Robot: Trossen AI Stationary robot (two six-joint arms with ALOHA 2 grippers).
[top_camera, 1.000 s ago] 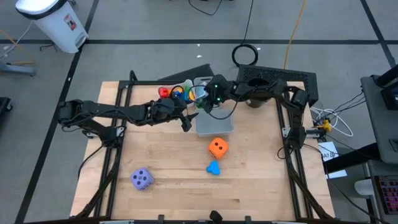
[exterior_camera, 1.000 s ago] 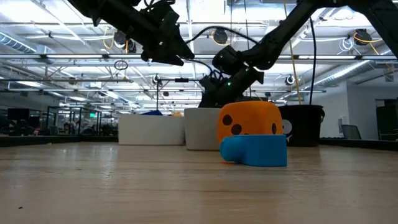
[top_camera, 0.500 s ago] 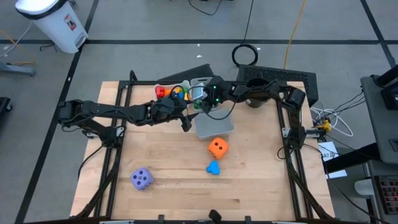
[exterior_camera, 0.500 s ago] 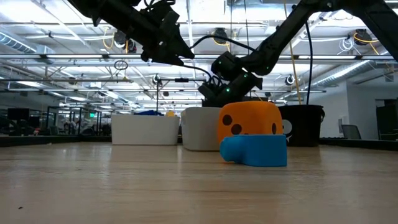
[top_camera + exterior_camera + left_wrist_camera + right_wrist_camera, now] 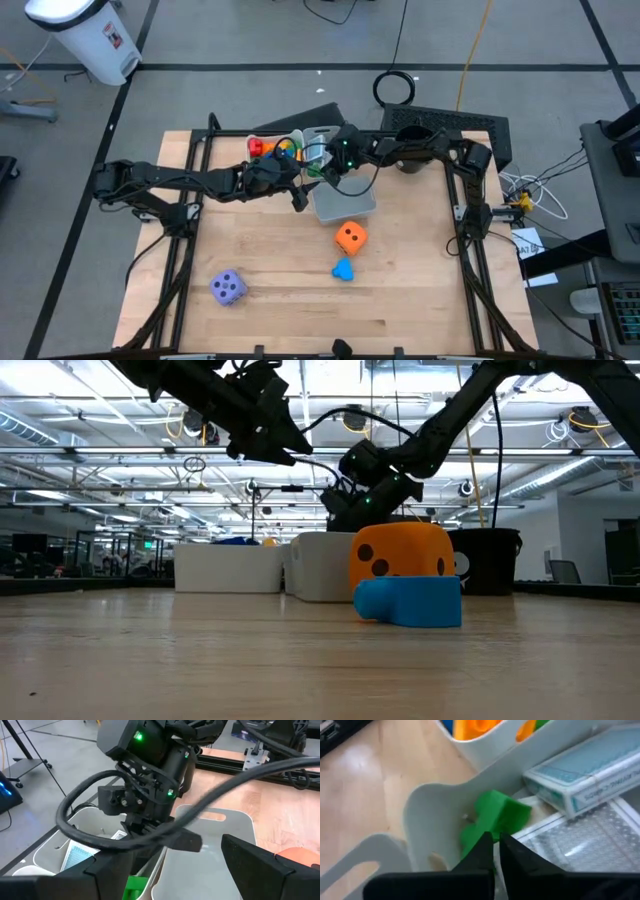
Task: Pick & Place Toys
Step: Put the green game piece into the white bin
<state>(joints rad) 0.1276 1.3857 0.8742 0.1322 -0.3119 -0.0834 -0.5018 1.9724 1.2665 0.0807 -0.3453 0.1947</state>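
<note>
**Toy sorting: grippers at the bins**

High view: right gripper (image 5: 322,158) over bins; left gripper (image 5: 300,196) beside grey bin (image 5: 345,203); orange die (image 5: 349,237), blue block (image 5: 343,269), purple die (image 5: 228,288) loose on table (image 5: 270,320).

Low view: blue block before orange die.

Left wrist view: left fingers spread wide, empty.

Right wrist view: fingers nearly closed, tips at green block (image 5: 495,819) in white bin (image 5: 427,815), beside card pack (image 5: 590,765); grip uncertain.

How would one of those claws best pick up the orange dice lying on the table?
From straight above, closing on two opposite flat sides of the orange dice. It sits flat on the bare table, nothing over it. I'd avoid the side facing the blue block, which lies close beside it and might catch a finger.
</note>
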